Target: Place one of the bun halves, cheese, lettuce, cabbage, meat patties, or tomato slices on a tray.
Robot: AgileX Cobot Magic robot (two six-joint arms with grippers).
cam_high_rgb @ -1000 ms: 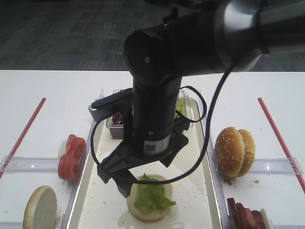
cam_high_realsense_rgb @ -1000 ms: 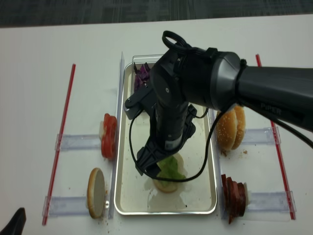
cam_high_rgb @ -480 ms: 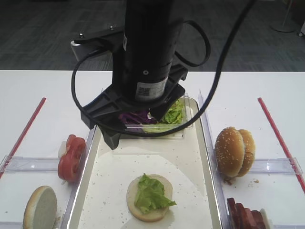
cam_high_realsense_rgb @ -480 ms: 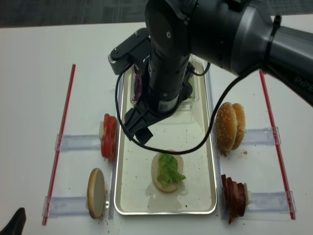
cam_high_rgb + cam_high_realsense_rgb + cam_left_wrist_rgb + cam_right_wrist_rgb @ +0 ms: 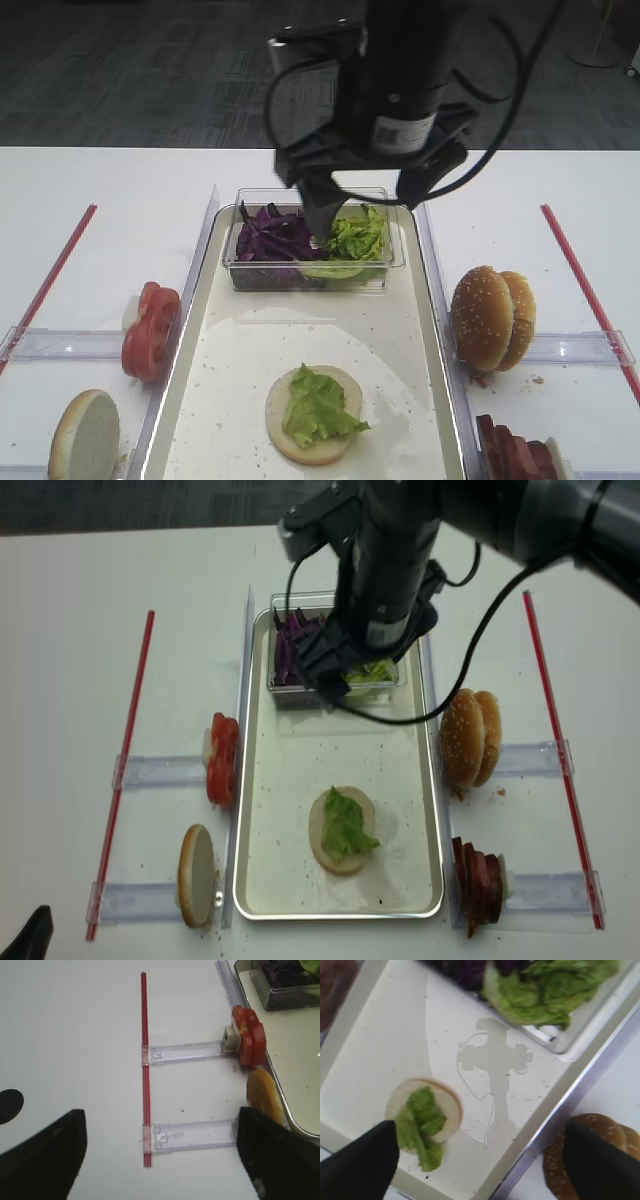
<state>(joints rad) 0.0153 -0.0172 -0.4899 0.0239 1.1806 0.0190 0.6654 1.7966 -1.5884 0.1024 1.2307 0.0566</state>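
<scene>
On the tray lies a bun half, cut face up, with a lettuce piece on top. My right gripper hangs open and empty above the clear tub at the tray's far end, well back from that bun. In the right wrist view the right gripper has its fingers wide apart, with the topped bun half below on the left. My left gripper is open over bare white table, left of the tray.
The tub holds purple cabbage and more green leaves. Tomato slices and another bun half stand left of the tray. Two bun halves and the meat patties stand to its right. Red strips run along both sides.
My right arm has risen from just above the lettuce-topped bun half and swung back over the tub. The lettuce stays on the bun. The jaws stayed open.
</scene>
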